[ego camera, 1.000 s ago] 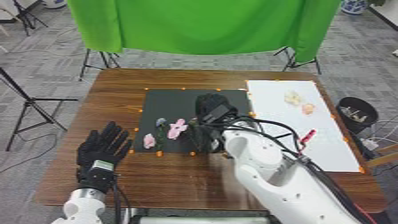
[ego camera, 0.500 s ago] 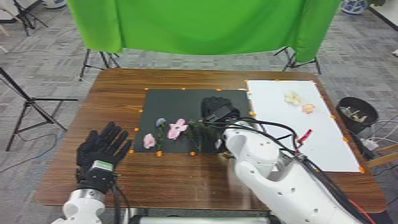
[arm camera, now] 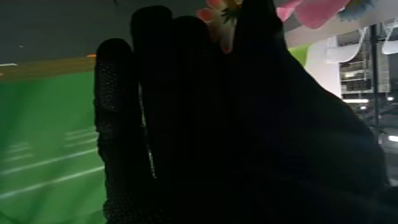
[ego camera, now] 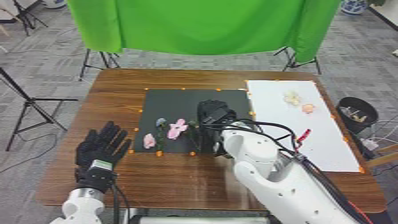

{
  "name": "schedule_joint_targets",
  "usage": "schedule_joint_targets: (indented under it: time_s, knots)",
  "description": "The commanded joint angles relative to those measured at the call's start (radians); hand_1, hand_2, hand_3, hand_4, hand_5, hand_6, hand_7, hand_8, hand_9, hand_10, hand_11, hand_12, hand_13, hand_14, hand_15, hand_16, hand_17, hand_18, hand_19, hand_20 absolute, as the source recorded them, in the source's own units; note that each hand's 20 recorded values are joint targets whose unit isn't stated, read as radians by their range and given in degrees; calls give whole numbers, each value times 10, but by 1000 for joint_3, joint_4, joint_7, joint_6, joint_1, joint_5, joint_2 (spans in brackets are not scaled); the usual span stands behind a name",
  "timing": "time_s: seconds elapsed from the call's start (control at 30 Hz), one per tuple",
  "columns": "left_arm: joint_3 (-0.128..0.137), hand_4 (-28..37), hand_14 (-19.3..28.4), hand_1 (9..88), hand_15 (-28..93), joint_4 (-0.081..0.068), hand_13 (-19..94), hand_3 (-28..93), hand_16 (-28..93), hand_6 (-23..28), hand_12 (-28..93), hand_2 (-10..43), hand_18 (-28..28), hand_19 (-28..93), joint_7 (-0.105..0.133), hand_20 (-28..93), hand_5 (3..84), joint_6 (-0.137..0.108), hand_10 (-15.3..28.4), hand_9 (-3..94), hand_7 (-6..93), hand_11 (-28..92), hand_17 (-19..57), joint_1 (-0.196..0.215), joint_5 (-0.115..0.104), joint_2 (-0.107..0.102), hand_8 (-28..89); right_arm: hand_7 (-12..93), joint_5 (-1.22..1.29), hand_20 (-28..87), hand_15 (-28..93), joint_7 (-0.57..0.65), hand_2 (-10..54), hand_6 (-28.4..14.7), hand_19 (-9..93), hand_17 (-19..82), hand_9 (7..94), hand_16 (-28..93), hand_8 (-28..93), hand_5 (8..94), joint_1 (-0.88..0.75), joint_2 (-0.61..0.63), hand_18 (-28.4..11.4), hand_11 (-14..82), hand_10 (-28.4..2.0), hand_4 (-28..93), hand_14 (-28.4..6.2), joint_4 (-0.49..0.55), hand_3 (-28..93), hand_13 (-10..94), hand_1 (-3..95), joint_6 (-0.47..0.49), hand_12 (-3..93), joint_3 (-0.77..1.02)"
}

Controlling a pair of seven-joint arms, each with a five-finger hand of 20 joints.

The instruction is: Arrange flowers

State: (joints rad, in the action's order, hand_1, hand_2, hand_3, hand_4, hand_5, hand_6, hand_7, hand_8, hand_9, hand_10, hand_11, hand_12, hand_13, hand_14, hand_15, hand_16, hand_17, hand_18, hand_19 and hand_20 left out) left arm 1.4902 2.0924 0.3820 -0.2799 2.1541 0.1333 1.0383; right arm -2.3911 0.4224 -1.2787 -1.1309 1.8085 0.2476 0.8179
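Head view: pink-petalled flower (ego camera: 178, 128) on black rectangular mat (ego camera: 178, 102)

Right black-gloved hand (ego camera: 214, 111) over the mat, fingers straight; cannot tell whether they hold anything. Left black-gloved hand (ego camera: 99, 150) over brown wooden bench (ego camera: 115, 100), fingers spread, empty.

So the left arm (ego camera: 86, 202) comes in at the lower left of the head view, and its left robot hand (ego camera: 96, 155) is open, fingers pointing up the frame and a bit spread. The right arm (ego camera: 266, 172) is the long one, slanting from the lower right corner to its right robot hand (ego camera: 214, 112) around mid-frame. Wrist cam has those fingers (arm camera: 120, 105) pretty much straight.
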Motion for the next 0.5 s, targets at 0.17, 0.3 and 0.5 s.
schedule_joint_targets:
  time_s: [0.17, 0.3, 0.5]
  knots:
    - [-16, -283, 161, 294, 453, -34, 237, 735, -94, 97, 105, 175, 145, 393, 6, 95, 416, 33, 154, 327, 213, 302, -69, -25, -3, 16, -106, 186, 43, 270, 252, 41, -95, 6, 644, 261, 729, 323, -79, 673, 26, 36, -183, 151, -116, -283, -83, 57, 773, 677, 506, 18, 192, -13]
    - [-7, -283, 160, 294, 453, -20, 238, 735, -95, 96, 105, 174, 145, 393, -2, 94, 416, 19, 154, 327, 214, 304, -69, -14, -5, 11, -106, 181, 46, 271, 276, 32, -95, 2, 645, 258, 715, 276, -132, 658, 10, 36, -185, 161, -116, -283, -93, 82, 808, 670, 476, 25, 171, 3]
    - [-6, -283, 162, 295, 456, -17, 242, 736, -94, 96, 106, 173, 145, 393, -11, 94, 417, 10, 154, 330, 216, 308, -69, -14, -12, 10, -107, 168, 55, 285, 293, 27, -95, -3, 675, 258, 698, 252, -132, 629, -15, 24, -192, 153, -117, -283, -97, 98, 813, 662, 455, 53, 165, 22]
